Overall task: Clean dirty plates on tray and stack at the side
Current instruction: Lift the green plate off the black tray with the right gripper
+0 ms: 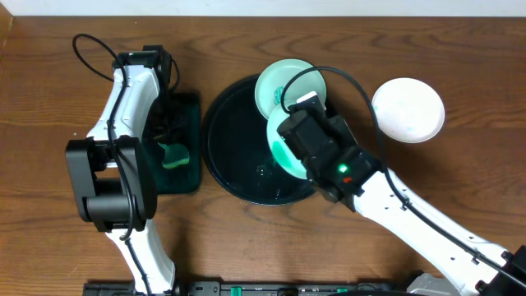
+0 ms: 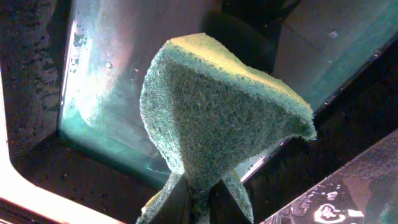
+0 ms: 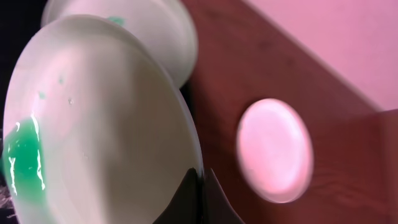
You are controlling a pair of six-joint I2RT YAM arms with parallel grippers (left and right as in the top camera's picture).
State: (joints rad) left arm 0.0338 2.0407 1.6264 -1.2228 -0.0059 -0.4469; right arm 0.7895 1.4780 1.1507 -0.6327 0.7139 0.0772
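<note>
Sponge (image 2: 217, 124) pinched in left claw (image 2: 199, 190); grip hidden overhead

Beneath me lay a brown table (image 1: 33, 49), its wood grain dark and streaked, running lengthwise from side to side. Past its far edge ran a pale surface (image 3: 348, 37), tinted pink in my right wrist view; I could not tell whether it was wall or floor. The light was soft, and the shadows on the wood were faint.

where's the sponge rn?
Overhead view, left side: the sponge is pinched in the left tool over the dark green tray, just left of the black round tray.
</note>
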